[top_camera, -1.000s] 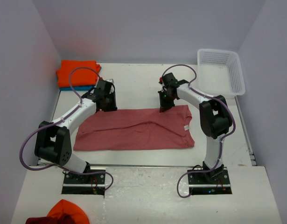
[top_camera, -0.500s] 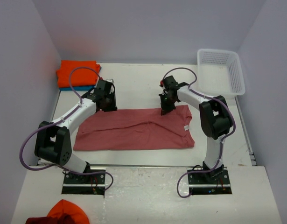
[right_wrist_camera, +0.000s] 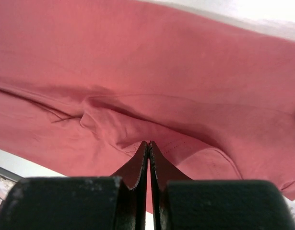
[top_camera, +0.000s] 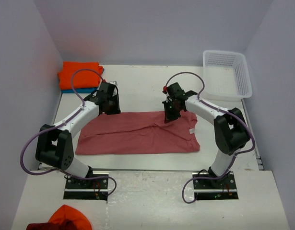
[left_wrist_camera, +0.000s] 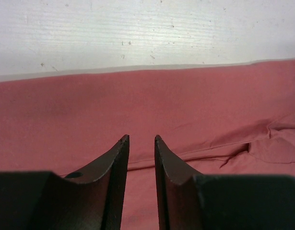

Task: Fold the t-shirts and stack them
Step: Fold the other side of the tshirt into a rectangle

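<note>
Since a second ago the right arm's elbow has swung outward to the right and its wrist has drawn a little toward the near side, while the right gripper [top_camera: 167, 118] has gone from slightly parted to fully together. Its wrist view shows the two fingers pressed flat against each other, with a raised fold of the salmon-red t-shirt [top_camera: 137, 134] below their tips; they are shut on nothing, above the middle of the shirt. That shirt lies spread across the middle of the table [top_camera: 137, 88], its small white tag [top_camera: 191, 130] toward the right end. The left gripper [top_camera: 111, 109] has not shifted: it hangs over the shirt's far left edge with its jaws a narrow gap apart, cloth showing beyond them. At the far left corner the orange t-shirt [top_camera: 80, 73] sits folded on top of the teal-blue t-shirt [top_camera: 69, 90]. The white basket [top_camera: 224, 51] stands at the far right corner.
</note>
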Robot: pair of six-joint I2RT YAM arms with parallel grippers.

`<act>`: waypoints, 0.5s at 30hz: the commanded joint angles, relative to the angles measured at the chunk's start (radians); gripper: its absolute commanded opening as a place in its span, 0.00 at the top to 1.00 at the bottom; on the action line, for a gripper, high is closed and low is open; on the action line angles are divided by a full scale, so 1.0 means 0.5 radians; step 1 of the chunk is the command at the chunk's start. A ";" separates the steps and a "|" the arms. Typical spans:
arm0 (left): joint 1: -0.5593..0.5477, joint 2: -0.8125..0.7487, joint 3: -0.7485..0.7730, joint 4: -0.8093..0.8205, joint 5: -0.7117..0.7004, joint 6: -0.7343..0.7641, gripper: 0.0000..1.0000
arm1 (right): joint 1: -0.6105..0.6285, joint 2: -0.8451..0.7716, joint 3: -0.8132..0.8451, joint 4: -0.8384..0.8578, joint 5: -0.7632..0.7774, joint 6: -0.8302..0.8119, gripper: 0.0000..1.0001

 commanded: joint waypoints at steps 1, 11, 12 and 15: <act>-0.002 -0.028 0.007 0.038 0.035 0.040 0.71 | 0.055 -0.080 -0.066 0.055 -0.011 0.031 1.00; -0.002 -0.037 -0.005 0.020 0.035 0.061 0.71 | 0.232 -0.163 -0.182 0.079 0.038 0.129 1.00; -0.002 -0.034 -0.005 0.023 0.035 0.061 0.71 | 0.257 -0.203 -0.216 0.073 0.051 0.169 1.00; -0.002 -0.022 -0.029 0.029 0.035 0.068 0.70 | 0.422 -0.331 -0.335 0.101 0.066 0.291 1.00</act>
